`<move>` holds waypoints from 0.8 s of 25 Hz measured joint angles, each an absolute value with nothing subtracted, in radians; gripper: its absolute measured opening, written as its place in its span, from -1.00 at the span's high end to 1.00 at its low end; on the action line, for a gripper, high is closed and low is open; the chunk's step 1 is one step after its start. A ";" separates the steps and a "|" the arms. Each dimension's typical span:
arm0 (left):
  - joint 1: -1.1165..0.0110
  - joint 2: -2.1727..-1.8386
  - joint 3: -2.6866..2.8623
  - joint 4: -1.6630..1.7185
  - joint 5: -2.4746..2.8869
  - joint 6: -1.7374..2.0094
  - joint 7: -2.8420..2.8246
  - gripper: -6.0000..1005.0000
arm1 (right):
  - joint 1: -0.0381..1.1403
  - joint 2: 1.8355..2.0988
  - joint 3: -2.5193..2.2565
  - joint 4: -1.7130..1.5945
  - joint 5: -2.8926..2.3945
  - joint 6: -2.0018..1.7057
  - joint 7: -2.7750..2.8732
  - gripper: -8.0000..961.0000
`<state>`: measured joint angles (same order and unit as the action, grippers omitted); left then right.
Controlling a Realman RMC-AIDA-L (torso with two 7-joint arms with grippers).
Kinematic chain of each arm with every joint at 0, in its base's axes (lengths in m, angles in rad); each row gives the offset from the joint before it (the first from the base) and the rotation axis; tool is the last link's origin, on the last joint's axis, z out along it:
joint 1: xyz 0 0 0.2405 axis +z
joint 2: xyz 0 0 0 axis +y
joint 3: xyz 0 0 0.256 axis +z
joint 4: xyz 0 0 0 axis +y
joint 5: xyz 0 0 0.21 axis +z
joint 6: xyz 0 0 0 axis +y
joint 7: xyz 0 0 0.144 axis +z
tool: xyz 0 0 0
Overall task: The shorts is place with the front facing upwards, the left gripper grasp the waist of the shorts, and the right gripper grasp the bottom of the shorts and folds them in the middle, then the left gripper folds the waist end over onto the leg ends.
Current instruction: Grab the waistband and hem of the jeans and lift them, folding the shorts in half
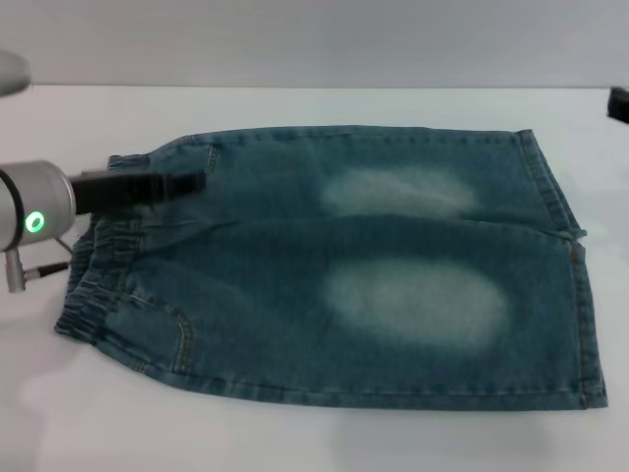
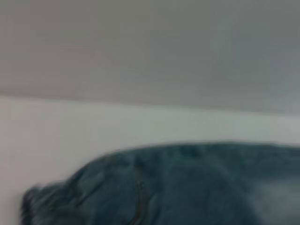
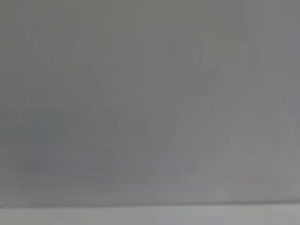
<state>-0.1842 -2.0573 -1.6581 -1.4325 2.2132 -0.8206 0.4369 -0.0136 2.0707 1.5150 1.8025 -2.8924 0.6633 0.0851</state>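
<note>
The blue denim shorts [image 1: 334, 265] lie flat on the white table [image 1: 295, 438]. The elastic waist [image 1: 93, 280] is at the left and the leg ends [image 1: 575, 285] are at the right. Two pale faded patches show, one on each leg. My left gripper [image 1: 187, 183], black on a silver wrist with a green light, reaches in from the left over the far part of the waist. The left wrist view shows the shorts [image 2: 187, 187] close below the camera. Only a dark bit of my right gripper [image 1: 619, 104] shows at the far right edge, away from the shorts.
White table surface [image 1: 59, 413] surrounds the shorts on all sides. A grey wall [image 1: 314, 39] runs behind the far table edge. The right wrist view shows only grey wall and a thin strip of table [image 3: 150, 215].
</note>
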 joint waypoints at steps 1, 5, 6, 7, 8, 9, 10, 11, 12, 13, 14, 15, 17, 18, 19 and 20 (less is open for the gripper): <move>-0.184 -2.057 -1.658 -1.433 2.213 -0.821 0.437 -0.38 | -0.009 2.071 1.515 1.809 -2.886 0.666 0.087 -0.69; -0.155 -2.057 -1.671 -1.498 2.162 -0.809 0.490 -0.49 | -0.001 2.070 1.516 1.837 -2.844 0.689 0.085 -0.69; -0.151 -2.055 -1.689 -1.521 2.149 -0.813 0.504 -0.54 | -0.001 2.070 1.517 1.845 -2.842 0.697 0.084 -0.69; -0.151 -2.055 -1.696 -1.529 2.145 -0.818 0.510 -0.59 | -0.001 2.071 1.517 1.853 -2.841 0.704 0.084 -0.68; -0.151 -2.054 -1.703 -1.534 2.141 -0.826 0.520 -0.63 | -0.003 2.071 1.517 1.861 -2.840 0.711 0.084 -0.68; -0.151 -2.054 -1.713 -1.539 2.136 -0.837 0.532 -0.68 | -0.005 2.071 1.517 1.865 -2.840 0.715 0.084 -0.68; -0.151 -2.054 -1.726 -1.547 2.130 -0.853 0.551 -0.73 | -0.006 2.071 1.517 1.868 -2.839 0.721 0.084 -0.68; -0.150 -2.054 -1.729 -1.550 2.129 -0.856 0.554 -0.72 | -0.006 2.071 1.517 1.869 -2.838 0.728 0.084 -0.68; -0.149 -2.054 -1.733 -1.554 2.128 -0.859 0.558 -0.72 | -0.004 2.071 1.517 1.869 -2.838 0.736 0.084 -0.68; -0.147 -2.055 -1.733 -1.566 2.130 -0.862 0.562 -0.72 | -0.001 2.071 1.517 1.867 -2.837 0.743 0.084 -0.68; -0.144 -2.055 -1.732 -1.572 2.138 -0.862 0.562 -0.72 | 0.003 2.071 1.517 1.863 -2.837 0.749 0.084 -0.68; -0.140 -2.056 -1.729 -1.582 2.156 -0.863 0.558 -0.72 | 0.008 2.071 1.517 1.859 -2.836 0.756 0.084 -0.68; -0.134 -2.057 -1.727 -1.588 2.191 -0.865 0.532 -0.72 | 0.019 2.069 1.517 1.850 -2.834 0.771 0.080 -0.68; -0.131 -2.058 -1.726 -1.588 2.219 -0.867 0.504 -0.71 | 0.026 2.068 1.517 1.847 -2.832 0.784 0.079 -0.68; -0.131 -2.058 -1.726 -1.588 2.219 -0.867 0.504 -0.71 | 0.035 2.069 1.518 1.842 -2.831 0.798 0.078 -0.68; -0.121 -2.057 -1.723 -1.589 2.277 -0.870 0.435 -0.71 | 0.043 2.069 1.519 1.840 -2.831 0.817 0.077 -0.68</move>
